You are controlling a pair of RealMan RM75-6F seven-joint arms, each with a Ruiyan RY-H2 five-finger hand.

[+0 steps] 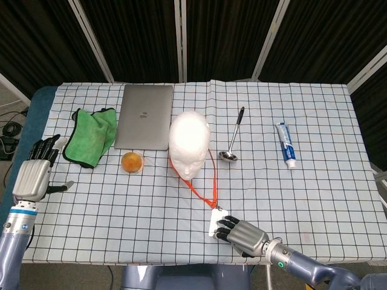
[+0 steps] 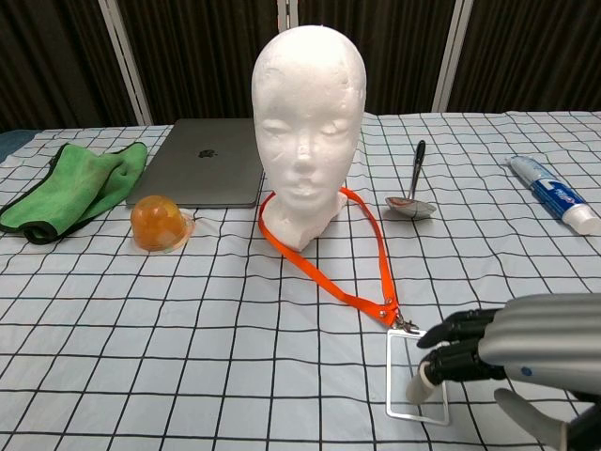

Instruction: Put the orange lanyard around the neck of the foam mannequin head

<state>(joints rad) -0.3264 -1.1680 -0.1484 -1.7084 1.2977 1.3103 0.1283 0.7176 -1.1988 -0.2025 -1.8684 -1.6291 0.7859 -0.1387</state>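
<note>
Right hand [image 2: 507, 362] sits low at the near counter edge, about 5 o'clock in the head view, forearm trailing off toward 4 o'clock. Its dark fingertips [image 2: 449, 349] are curled onto a clear badge holder [image 2: 415, 381]. Left hand [image 1: 35, 172] hovers at 9 o'clock, fingers spread and pointing up, holding nothing.

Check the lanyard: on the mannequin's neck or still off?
On. The orange lanyard loops around the neck of the foam head and runs forward to the clear badge holder, which the right hand touches.
</note>
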